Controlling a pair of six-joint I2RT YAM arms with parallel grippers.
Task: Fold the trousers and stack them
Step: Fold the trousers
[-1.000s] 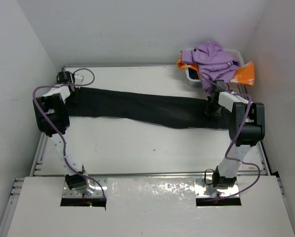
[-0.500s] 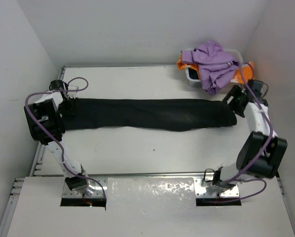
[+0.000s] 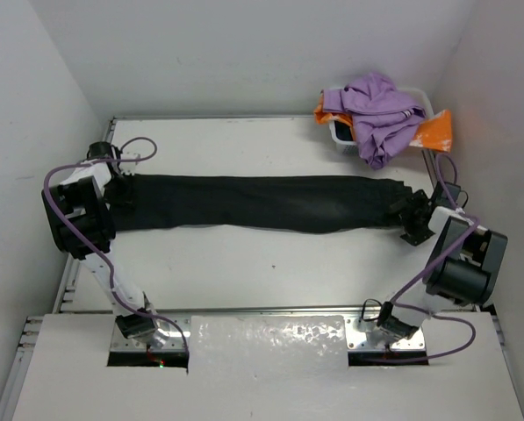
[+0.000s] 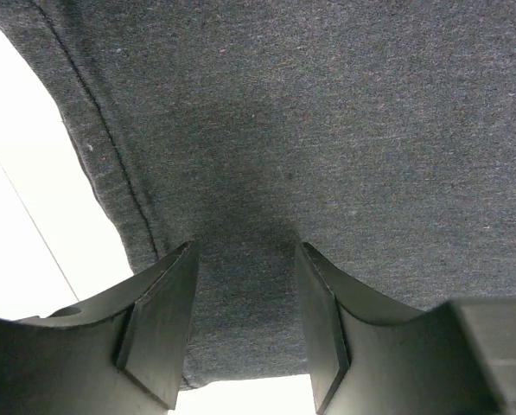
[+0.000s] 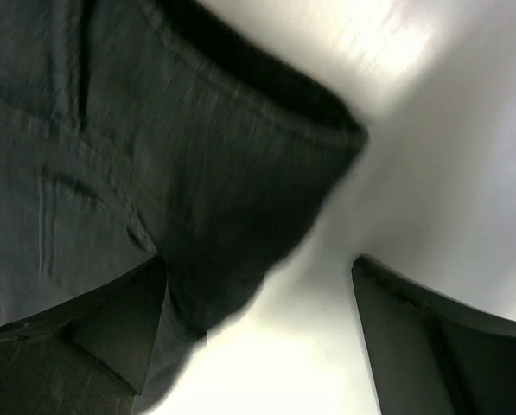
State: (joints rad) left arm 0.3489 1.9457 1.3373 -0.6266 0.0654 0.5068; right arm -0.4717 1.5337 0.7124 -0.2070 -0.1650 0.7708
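The black trousers lie flat in one long band across the table, left to right. My left gripper is at their left end. In the left wrist view its fingers stand apart over the grey-black fabric near its hem, which lies flat between them, not pinched. My right gripper is low at the right end. In the right wrist view the right gripper is wide open, with the trousers' edge beside its left finger and bare table between the jaws.
A purple garment and an orange cloth are heaped on a white basket at the back right corner. White walls close in on the table at left, back and right.
My right gripper has let go of the trousers' right end, swung out to the right and come back low beside it. The trousers now lie straighter. The left gripper has shifted slightly towards the front.
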